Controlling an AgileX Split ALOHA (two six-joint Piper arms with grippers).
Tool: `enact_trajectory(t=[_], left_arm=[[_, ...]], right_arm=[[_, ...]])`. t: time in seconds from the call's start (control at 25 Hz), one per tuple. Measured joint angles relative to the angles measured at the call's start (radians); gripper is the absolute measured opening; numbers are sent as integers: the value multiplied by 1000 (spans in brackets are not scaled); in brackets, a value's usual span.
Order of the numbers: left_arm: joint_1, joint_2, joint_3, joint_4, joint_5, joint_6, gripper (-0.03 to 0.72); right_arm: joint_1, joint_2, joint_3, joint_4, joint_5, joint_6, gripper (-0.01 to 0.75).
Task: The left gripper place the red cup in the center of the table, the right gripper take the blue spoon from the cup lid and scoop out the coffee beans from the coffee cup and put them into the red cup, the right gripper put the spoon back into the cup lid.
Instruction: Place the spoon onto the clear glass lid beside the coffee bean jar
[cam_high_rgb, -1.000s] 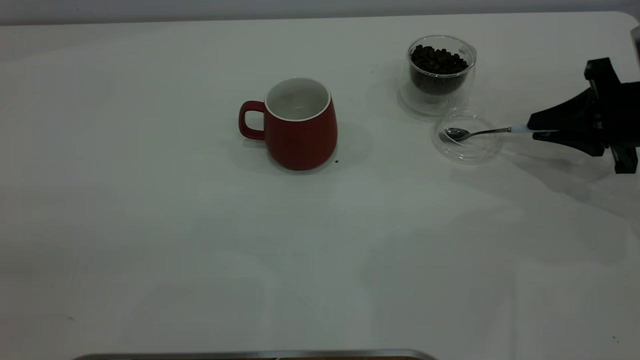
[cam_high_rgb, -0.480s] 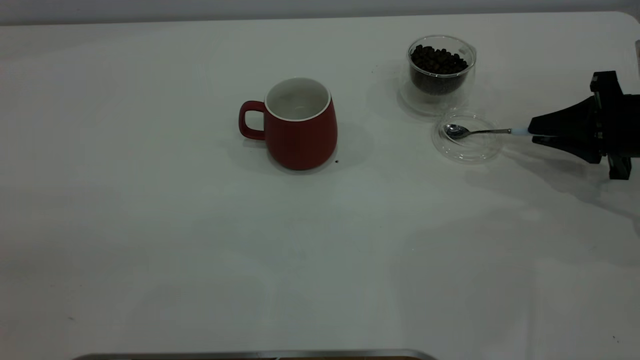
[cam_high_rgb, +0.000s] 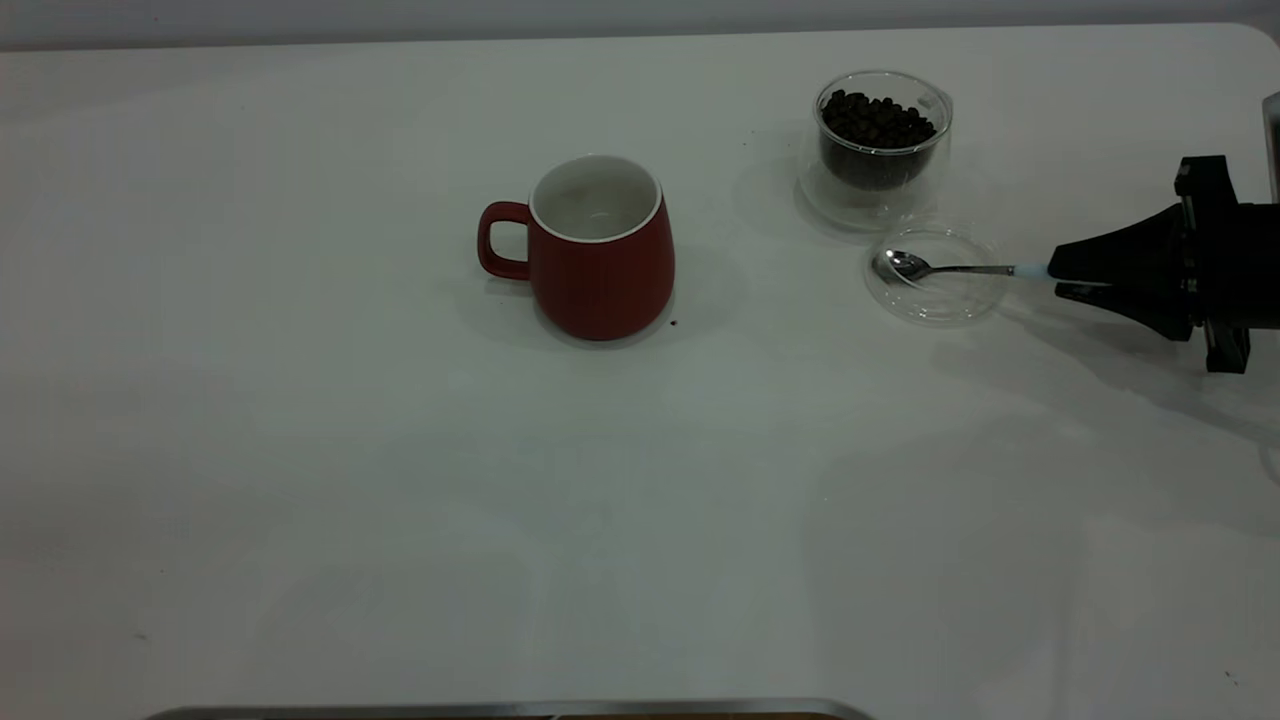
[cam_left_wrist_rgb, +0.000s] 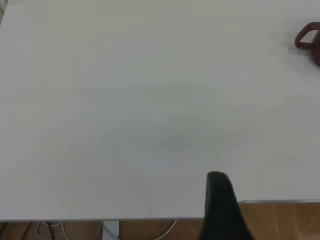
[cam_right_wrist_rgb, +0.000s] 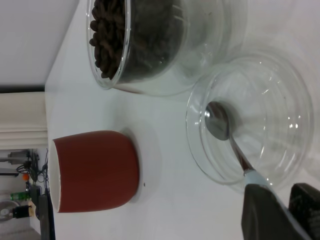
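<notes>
Mid-worktop (cam_high_rgb: 300, 450) my red cup (cam_high_rgb: 600, 250) is already parked, my right pincer (cam_high_rgb: 1052, 272) is clamped on the blue spoon (cam_high_rgb: 945, 268) whose bowl sits in the cup lid (cam_high_rgb: 935, 275), so I reckon either scooping's ahead or I'm just returning it.

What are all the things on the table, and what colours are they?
red cup: one, dark red with a white inside, mid-table, handle toward the left arm's side.
coffee cup: one, clear glass, far right of the table.
coffee beans: one heap, dark brown, inside the coffee cup.
cup lid: one, clear glass, just in front of the coffee cup.
blue spoon: one, metal bowl, pale blue handle, bowl in the lid.
right gripper: black, at the spoon's handle.
left gripper: black, over the table's edge.
</notes>
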Motion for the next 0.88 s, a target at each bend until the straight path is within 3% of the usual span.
enact_trajectory(t=[0.44, 0.64, 0.88], left_arm=[[0, 0, 0, 0, 0, 0, 533], [0, 0, 0, 0, 0, 0, 533], [0, 0, 0, 0, 0, 0, 533]], right_arm=[[0, 0, 0, 0, -4, 64, 413], [0, 0, 0, -20, -77, 184, 520], [-1, -36, 0, -112, -167, 290, 558]])
